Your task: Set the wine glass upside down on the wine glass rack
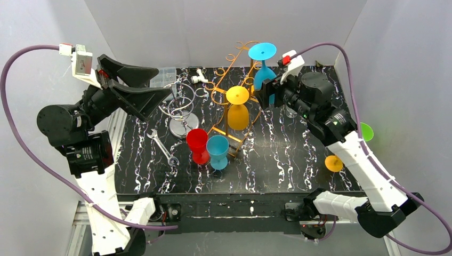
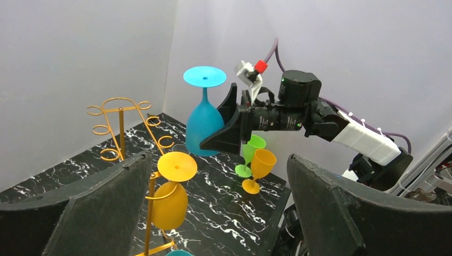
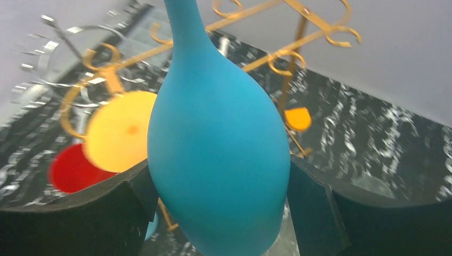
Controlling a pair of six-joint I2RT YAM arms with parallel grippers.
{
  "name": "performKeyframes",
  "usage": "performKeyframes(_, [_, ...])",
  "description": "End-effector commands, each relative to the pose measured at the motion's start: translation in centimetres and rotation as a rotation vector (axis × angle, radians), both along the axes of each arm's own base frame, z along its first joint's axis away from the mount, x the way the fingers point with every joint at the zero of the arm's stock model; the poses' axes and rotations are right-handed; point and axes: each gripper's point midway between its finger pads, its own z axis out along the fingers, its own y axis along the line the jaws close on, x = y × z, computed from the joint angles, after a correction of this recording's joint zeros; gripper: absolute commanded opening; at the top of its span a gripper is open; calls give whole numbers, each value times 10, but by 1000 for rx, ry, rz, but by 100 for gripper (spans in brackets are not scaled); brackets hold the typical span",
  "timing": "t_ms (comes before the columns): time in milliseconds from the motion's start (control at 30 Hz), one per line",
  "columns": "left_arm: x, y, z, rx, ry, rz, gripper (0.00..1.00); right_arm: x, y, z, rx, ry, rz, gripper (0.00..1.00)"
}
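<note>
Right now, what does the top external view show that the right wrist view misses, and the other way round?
Only top external: the wrench, the green glass and the left jaws, open and empty. Only right wrist: a close look at the right jaws pressed on the bowl. Both: the upside-down blue wine glass, the orange rack, the hung yellow glass and the red glass.

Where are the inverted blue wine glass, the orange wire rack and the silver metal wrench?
inverted blue wine glass [image 1: 262,51], top view, foot.
orange wire rack [image 2: 122,133], left wrist view, upright post.
silver wrench [image 1: 161,146], top view, shaft.
</note>
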Motion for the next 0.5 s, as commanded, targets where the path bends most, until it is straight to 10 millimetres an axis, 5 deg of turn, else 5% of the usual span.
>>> performKeyframes(0, [-4,-1,2,6,-24,0,98,22,-35,-28,-124,2,-178,85])
performKeyframes(233, [-8,-2,2,10,-25,2,98,45,-42,-62,-162,27,-238,84])
performKeyframes(467, [-10,-2,6,13,-33,4,98,56,-28,-96,-160,48,-190,83])
